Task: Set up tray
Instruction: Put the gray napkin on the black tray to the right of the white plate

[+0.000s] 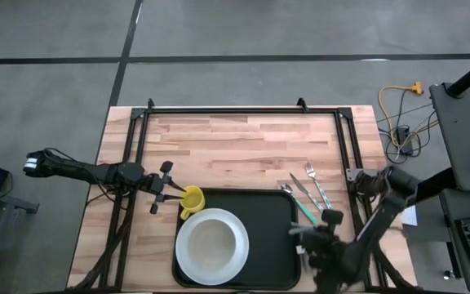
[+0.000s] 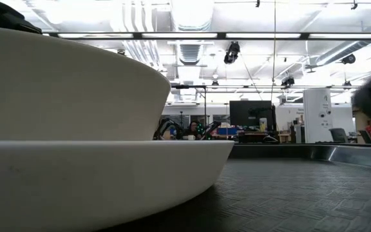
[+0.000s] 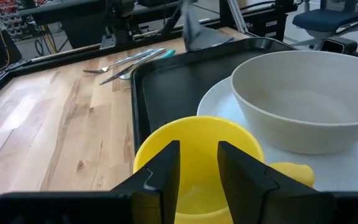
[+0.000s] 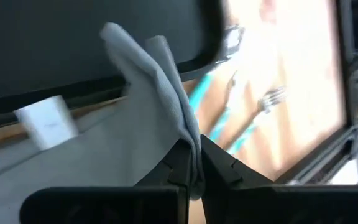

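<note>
The bench is pale wood planking with a visible grain, framed by a thin black metal rail. On it lies the tray, a broad, flat, matte black rectangle with rounded corners and a low raised rim. A round white plate sits on the tray, and a deep, smooth, off-white bowl stands on the plate. A glossy yellow cup with a stubby handle stands at the tray's corner beside the plate.

The left gripper is at that cup. Its two dark, blocky fingers stand partly apart, side by side at the near rim of the cup, both tips over its opening. Just past these fingers is the plate with the bowl, and farther on the black tray runs away from them.

The right gripper is at the tray's other end, by its rim. Its fingers are pressed together on a fold of soft grey cloth napkin, which rises from between them in a limp crease. Beyond these fingers the tray's curved rim crosses the right wrist view, and past it lie metal cutlery with teal handles on the bare wood.
</note>
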`<state>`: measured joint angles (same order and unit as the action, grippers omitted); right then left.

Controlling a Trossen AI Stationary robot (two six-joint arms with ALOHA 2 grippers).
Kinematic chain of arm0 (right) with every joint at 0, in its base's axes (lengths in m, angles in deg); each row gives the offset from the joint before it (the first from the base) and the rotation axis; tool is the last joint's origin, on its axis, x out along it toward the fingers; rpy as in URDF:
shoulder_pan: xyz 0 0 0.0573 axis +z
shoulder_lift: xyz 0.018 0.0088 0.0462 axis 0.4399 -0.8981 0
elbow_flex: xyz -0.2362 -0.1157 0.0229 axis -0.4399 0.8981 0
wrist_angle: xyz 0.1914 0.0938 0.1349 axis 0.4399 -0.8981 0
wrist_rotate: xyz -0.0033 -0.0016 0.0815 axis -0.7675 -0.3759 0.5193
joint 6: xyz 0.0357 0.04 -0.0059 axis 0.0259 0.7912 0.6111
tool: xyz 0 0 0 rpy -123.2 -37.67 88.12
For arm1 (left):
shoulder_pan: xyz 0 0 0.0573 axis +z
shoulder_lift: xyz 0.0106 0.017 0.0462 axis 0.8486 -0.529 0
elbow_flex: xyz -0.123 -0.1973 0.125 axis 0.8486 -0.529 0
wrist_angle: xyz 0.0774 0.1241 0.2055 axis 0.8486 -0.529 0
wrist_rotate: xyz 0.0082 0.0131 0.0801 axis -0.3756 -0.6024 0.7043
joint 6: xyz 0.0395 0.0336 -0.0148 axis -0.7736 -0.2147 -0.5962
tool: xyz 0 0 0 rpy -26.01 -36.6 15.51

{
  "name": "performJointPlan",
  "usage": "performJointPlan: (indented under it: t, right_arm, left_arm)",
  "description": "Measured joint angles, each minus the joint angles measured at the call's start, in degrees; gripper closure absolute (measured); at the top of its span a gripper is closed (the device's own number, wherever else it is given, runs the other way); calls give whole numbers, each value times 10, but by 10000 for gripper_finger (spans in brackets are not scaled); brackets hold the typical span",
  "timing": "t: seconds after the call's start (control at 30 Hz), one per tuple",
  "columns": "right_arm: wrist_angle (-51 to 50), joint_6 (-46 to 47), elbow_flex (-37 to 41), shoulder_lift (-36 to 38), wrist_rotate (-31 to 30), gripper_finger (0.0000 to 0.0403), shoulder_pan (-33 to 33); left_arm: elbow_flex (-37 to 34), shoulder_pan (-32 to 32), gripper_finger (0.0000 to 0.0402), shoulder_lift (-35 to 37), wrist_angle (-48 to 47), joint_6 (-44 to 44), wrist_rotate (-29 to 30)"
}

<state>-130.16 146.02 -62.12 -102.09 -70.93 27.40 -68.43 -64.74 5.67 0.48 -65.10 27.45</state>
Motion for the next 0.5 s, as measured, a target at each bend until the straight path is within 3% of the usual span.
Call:
performJointPlan:
  t: [0.27,0.5]
  right_arm:
    - [0,-61,106,158,-110,394,-97]
    - [0,-102,114,244,-220,394,-192]
  left_arm:
    - [0,0,307,0,0,0,0]
    - [0,0,307,0,0,0,0]
